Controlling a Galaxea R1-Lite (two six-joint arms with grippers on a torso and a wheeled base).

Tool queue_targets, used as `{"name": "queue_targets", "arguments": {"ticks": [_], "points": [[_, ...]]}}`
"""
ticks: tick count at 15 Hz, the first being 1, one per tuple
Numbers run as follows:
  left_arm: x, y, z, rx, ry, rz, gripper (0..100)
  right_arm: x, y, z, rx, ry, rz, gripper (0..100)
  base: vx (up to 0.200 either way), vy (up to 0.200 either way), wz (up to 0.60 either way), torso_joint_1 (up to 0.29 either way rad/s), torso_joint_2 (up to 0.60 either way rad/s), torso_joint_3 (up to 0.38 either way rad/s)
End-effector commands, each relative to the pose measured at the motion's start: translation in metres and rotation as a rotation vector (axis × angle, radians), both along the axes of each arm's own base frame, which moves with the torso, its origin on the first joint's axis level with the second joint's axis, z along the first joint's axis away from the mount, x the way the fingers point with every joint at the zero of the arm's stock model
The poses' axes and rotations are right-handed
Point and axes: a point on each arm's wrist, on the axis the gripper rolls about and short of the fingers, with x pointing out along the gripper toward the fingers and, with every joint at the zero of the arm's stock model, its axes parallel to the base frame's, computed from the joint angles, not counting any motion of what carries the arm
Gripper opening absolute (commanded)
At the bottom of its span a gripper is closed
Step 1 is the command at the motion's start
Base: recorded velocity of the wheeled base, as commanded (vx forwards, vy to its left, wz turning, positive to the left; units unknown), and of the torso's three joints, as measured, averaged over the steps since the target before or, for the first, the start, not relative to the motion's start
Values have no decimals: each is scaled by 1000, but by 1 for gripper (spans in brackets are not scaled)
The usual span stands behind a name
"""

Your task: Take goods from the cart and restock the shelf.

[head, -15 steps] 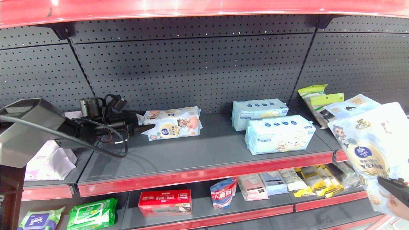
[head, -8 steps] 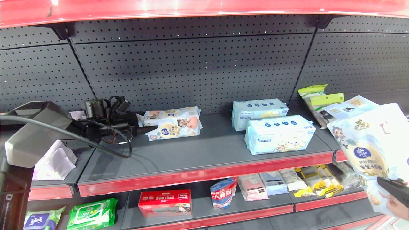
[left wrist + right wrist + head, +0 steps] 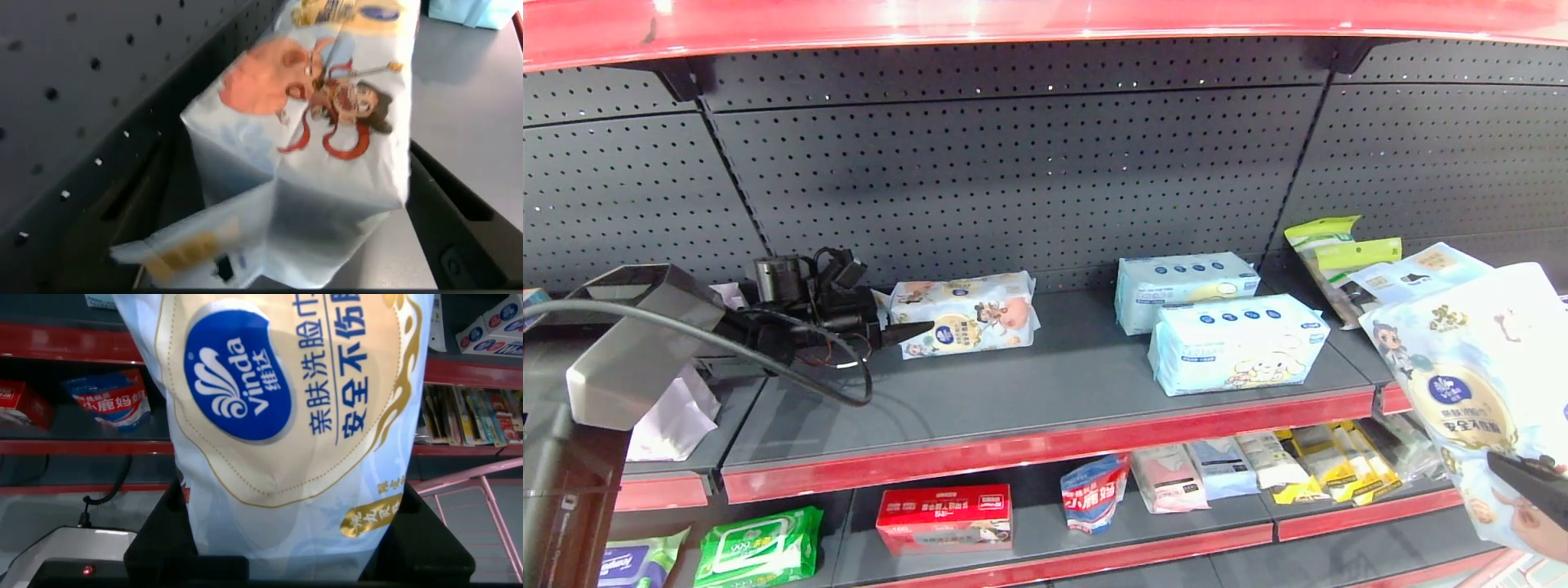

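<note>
Much shelf [image 3: 1045, 384] between wipes pack [image 3: 968, 314], tissue packs [image 3: 1237, 343]; pouch [image 3: 1470, 367] outside front edge [image 3: 1045, 445]

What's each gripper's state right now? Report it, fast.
Left gripper: at the wipes pack; open.
Right gripper: closed, holding the bag.

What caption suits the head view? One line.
Left gripper at a wipes pack on the shelf; right gripper holding a pouch.
</note>
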Motion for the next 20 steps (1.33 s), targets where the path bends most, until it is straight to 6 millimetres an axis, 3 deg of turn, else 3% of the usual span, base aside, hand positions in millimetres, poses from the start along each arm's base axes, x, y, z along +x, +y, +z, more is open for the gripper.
{"name": "queue_targets", "arguments": {"ticks": [1,13,14,20], "points": [[0,-1,-4,-1,18,-2,100,0,0,0,-1,1,-1,0,0,0,0,0,0,0],[10,-4,-6,3,17,-6,100,0,0,-1,-9,5,-6,0,0,0,0,0,0,0],[10,-4,-6,2,19,-6,0,0,0,-1,-9,5,-6,0,0,0,0,0,0,0],[10,-4,-7,2,18,-9,0,3,0,-1,-9,15,-6,0,0,0,0,0,0,0]]}}
